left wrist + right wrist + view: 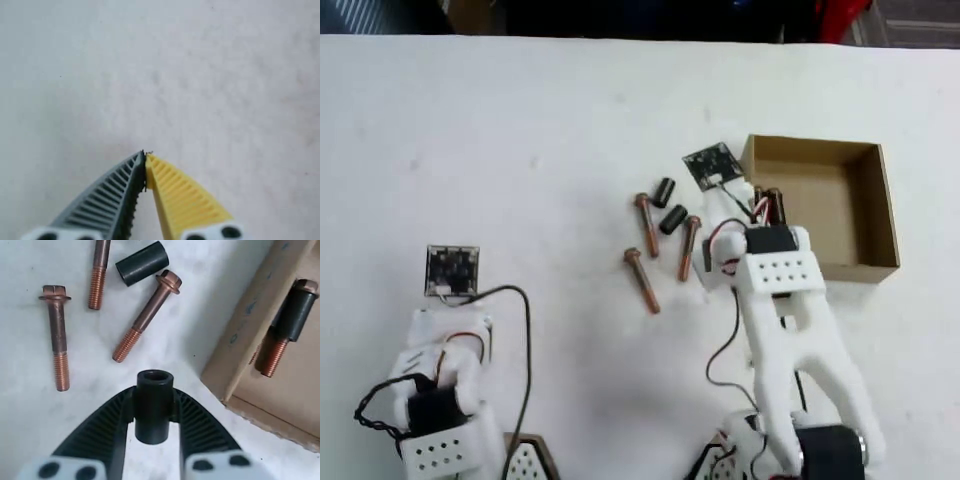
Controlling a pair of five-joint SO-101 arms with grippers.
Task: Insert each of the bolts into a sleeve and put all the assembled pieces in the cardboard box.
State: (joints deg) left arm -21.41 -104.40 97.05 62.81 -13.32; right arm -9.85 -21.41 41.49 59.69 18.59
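Broad white table (520,120) around left gripper (145,159), tips pinched together. Right gripper (153,396) clamped on short black sleeve (154,415), just beside cardboard box (250,330) edge. 3 copper bolts (56,335) + loose sleeve (142,262) lying nearby.

Three bolts (647,225) and two sleeves (672,219) lie on the surface (520,130) left of the cardboard box (860,270), two assembled pieces (287,325) inside it.
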